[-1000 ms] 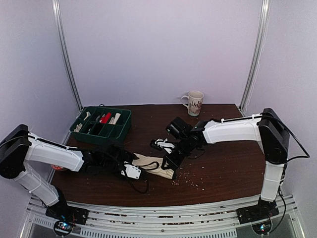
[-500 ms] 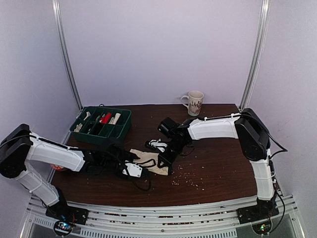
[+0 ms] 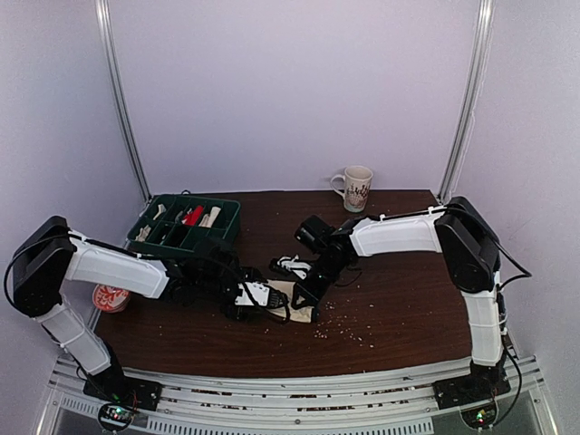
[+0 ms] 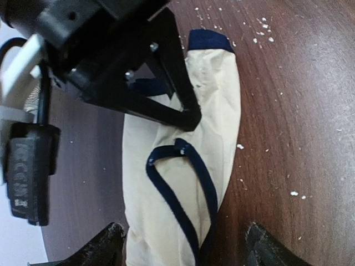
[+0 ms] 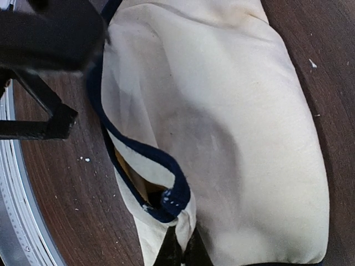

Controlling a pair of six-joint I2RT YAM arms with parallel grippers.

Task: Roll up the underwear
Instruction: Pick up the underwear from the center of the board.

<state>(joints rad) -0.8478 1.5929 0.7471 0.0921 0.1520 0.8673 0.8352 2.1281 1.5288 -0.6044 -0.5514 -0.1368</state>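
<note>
Dark wood surface (image 3: 399, 299), pale lilac walls, and a scatter of crumbs, so nothing fancy going on around the job. The underwear (image 4: 183, 166) sits near the front middle of the surface, cream with navy trim, bunched rather than flat. It lies right between your two arms. Your right end effector (image 5: 178, 250) has its fingers together, and from its wrist view it looks pinched on the cream fabric just below the navy hem, at the end of the garment farthest from your left arm. Your left end effector (image 4: 186, 249) is spread wide, one fingertip either side of the near end and not clamping anything. Here's the bit that matters: from the left wrist view the garment's long axis runs straight away from the left fingers toward the right arm. So I'd say the left is the one lined up to grab the near end and roll it forward along that axis while the right pins the far end. Watch the loose navy loop near your left fingers, it could snag.
</note>
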